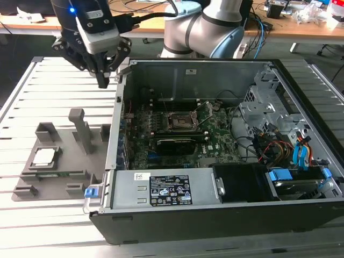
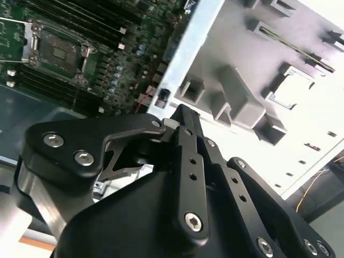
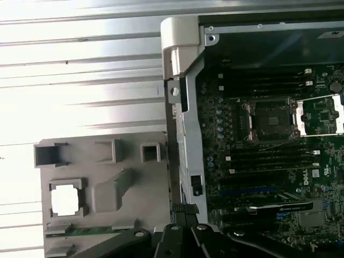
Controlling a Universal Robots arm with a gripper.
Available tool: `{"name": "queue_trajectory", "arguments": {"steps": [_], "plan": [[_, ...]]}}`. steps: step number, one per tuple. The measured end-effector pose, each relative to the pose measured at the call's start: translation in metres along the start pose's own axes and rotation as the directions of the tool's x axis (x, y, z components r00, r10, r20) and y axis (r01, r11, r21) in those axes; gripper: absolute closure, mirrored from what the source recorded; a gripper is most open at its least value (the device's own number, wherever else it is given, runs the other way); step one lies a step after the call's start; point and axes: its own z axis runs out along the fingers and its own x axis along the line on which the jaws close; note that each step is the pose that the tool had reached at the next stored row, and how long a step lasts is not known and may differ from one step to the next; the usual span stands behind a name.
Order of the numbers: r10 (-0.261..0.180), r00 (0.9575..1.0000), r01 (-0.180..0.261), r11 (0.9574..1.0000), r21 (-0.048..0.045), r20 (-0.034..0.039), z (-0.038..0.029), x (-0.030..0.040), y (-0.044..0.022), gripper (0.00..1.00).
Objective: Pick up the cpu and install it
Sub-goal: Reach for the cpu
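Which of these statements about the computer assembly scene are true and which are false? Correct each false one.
1. The cpu lies in the grey holder tray outside the computer case. True.
2. The gripper holds the cpu. False: it is empty, up beside the case's corner, apart from the tray.
3. The socket on the motherboard stands open with no chip in it. True.
4. The case is closed by a side panel. False: it lies open and the motherboard shows.
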Motion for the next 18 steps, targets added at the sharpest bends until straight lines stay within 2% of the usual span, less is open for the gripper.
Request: {"name": "queue_trajectory", "arguments": {"steps": [1, 5, 9, 13, 14, 15, 18], "plan": [[0.0, 1.0, 0.0, 1.0, -0.0001, 0.0001, -0.0002, 0.0074, -0.0006, 0.89], [0.0, 1.0, 0.0, 1.0, 0.0, 0.0, -0.0006, 0.0229, -0.0017, 0.89], [0.0, 1.0, 0.0, 1.0, 0.0, 0.0001, -0.0012, 0.0452, -0.0034, 0.89], [0.0, 1.0, 0.0, 1.0, -0.0001, 0.0001, -0.0015, 0.0566, -0.0042, 0.89], [0.0, 1.0, 0.0, 1.0, -0.0001, 0.0001, -0.0017, 0.0645, -0.0048, 0.89], [0.0, 1.0, 0.0, 1.0, 0.0, 0.0, -0.0019, 0.0696, -0.0052, 0.89], [0.0, 1.0, 0.0, 1.0, 0.0, 0.0001, -0.0021, 0.0799, -0.0059, 0.89]]}}
